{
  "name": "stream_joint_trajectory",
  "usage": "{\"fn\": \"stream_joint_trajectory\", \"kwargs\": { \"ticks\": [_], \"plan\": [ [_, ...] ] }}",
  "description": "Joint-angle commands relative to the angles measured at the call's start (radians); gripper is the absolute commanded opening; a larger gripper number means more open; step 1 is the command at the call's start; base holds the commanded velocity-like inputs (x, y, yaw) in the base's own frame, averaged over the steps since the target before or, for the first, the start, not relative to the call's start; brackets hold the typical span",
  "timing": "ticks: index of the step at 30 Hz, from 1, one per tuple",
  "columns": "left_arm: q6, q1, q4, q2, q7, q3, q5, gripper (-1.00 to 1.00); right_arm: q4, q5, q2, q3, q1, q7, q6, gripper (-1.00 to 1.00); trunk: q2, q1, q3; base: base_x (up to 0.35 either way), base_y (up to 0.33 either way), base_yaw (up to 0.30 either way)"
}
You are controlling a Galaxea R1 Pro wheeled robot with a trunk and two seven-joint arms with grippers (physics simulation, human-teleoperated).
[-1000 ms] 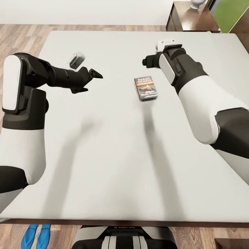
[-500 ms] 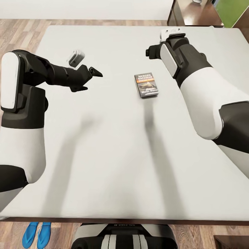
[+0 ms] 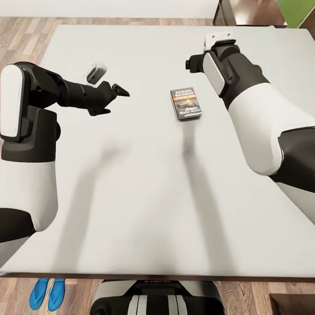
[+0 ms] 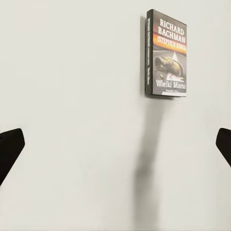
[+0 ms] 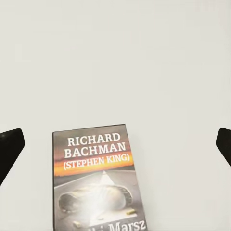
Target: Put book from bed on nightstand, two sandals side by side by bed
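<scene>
Both our grippers, left and right, hang wide-fingered over the bed, the book lying flat; we might shove it across the bed.

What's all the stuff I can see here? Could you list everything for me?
book: one, dark cover with white letters, lying flat on the bed between the arms
bed: one, pale grey-white top, dark wood edge
sandals: two, bright blue, side by side on the floor by the bed's near edge
floor: wood planks
left pincer: black, open, above the bed
right pincer: black tips wide apart, open, above the book
</scene>
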Motion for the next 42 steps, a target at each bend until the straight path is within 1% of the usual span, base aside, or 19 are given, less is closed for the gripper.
{"fn": "stream_joint_trajectory", "kwargs": {
  "ticks": [1,3,4,6,9,10,11,12,13,16,17,22,28,34,36,38,39,41,42],
  "plan": [
    [0.003,-0.001,-0.001,0.001,0.01,-0.001,0.008,1.0,-0.001,-0.003,0.0,0.003,-0.001,-0.006,0.007,1.0,0.0,0.0,-0.002,0.0,0.0,0.0],
    [0.003,-0.001,-0.001,0.001,0.01,-0.001,0.008,1.0,-0.001,-0.004,0.0,-0.012,-0.002,-0.007,0.01,1.0,0.0,0.0,-0.005,0.0,0.0,0.0],
    [0.003,-0.001,-0.001,0.001,0.01,-0.001,0.008,1.0,-0.001,-0.004,0.0,-0.012,-0.002,-0.007,0.01,1.0,0.0,0.0,-0.007,0.0,0.0,0.0],
    [0.003,-0.002,-0.001,0.001,0.01,-0.001,0.009,1.0,-0.001,-0.004,0.0,-0.037,-0.008,-0.008,0.013,1.0,0.0,0.0,-0.01,0.0,0.0,0.0],
    [0.004,-0.002,-0.001,0.001,0.01,-0.001,0.009,1.0,0.0,-0.003,-0.001,-0.089,-0.025,-0.008,0.022,1.0,0.0,0.0,-0.014,0.0,0.0,0.0],
    [0.004,-0.002,-0.001,0.001,0.01,-0.001,0.009,1.0,0.0,-0.003,-0.001,-0.089,-0.025,-0.008,0.022,1.0,0.0,0.0,-0.016,0.0,0.0,0.0],
    [0.004,-0.002,-0.002,0.001,0.01,-0.001,0.009,1.0,0.003,-0.002,-0.002,-0.139,-0.051,-0.008,0.037,1.0,0.0,0.0,-0.018,0.0,0.0,0.0],
    [0.004,-0.002,-0.002,0.001,0.01,-0.001,0.009,1.0,0.003,-0.002,-0.002,-0.139,-0.051,-0.008,0.037,1.0,0.0,0.0,-0.019,0.0,0.0,0.0],
    [0.004,-0.002,-0.001,0.001,0.01,-0.002,0.009,1.0,0.008,-0.002,-0.002,-0.167,-0.073,-0.008,0.046,1.0,0.0,0.0,-0.021,0.0,0.0,0.0],
    [0.004,-0.002,-0.001,0.001,0.01,-0.003,0.009,1.0,0.012,-0.003,-0.002,-0.196,-0.097,-0.009,0.053,1.0,0.0,0.0,-0.025,0.0,0.0,0.0],
    [0.004,-0.002,-0.001,0.001,0.01,-0.003,0.009,1.0,0.012,-0.003,-0.002,-0.196,-0.097,-0.009,0.053,1.0,0.0,0.0,-0.027,0.0,0.0,0.0],
    [0.004,-0.003,-0.001,0.0,0.01,-0.003,0.009,1.0,0.016,-0.003,-0.001,-0.221,-0.119,-0.01,0.059,1.0,0.0,0.0,-0.035,0.0,0.0,0.0],
    [0.004,-0.005,-0.002,0.0,0.01,-0.003,0.009,1.0,0.024,-0.002,0.0,-0.227,-0.126,-0.014,0.06,1.0,0.0,0.0,-0.044,0.0,0.0,0.0],
    [0.005,-0.029,-0.003,0.001,0.013,-0.002,0.015,1.0,0.042,-0.002,0.0,-0.228,-0.127,-0.016,0.061,1.0,0.0,0.0,-0.053,0.0,0.0,0.0],
    [0.005,-0.053,0.0,0.002,0.019,-0.003,0.036,1.0,0.053,-0.002,0.0,-0.228,-0.128,-0.016,0.061,1.0,0.0,0.0,-0.056,0.0,0.0,0.0],
    [0.004,-0.085,0.007,0.004,0.035,-0.006,0.068,1.0,0.061,-0.002,0.0,-0.229,-0.128,-0.016,0.061,1.0,0.0,0.0,-0.059,0.0,0.0,0.0],
    [0.004,-0.115,0.017,0.008,0.054,-0.018,0.099,1.0,0.067,-0.002,0.0,-0.229,-0.128,-0.017,0.061,1.0,0.0,0.0,-0.061,0.0,0.0,0.0],
    [0.003,-0.144,0.032,0.012,0.073,-0.04,0.128,1.0,0.072,-0.003,0.0,-0.23,-0.127,-0.017,0.061,1.0,0.0,0.0,-0.064,0.0,0.0,0.0],
    [0.003,-0.15,0.035,0.012,0.077,-0.045,0.134,1.0,0.073,-0.003,0.0,-0.23,-0.126,-0.017,0.061,1.0,0.0,0.0,-0.066,0.0,0.0,0.0]
  ]
}}
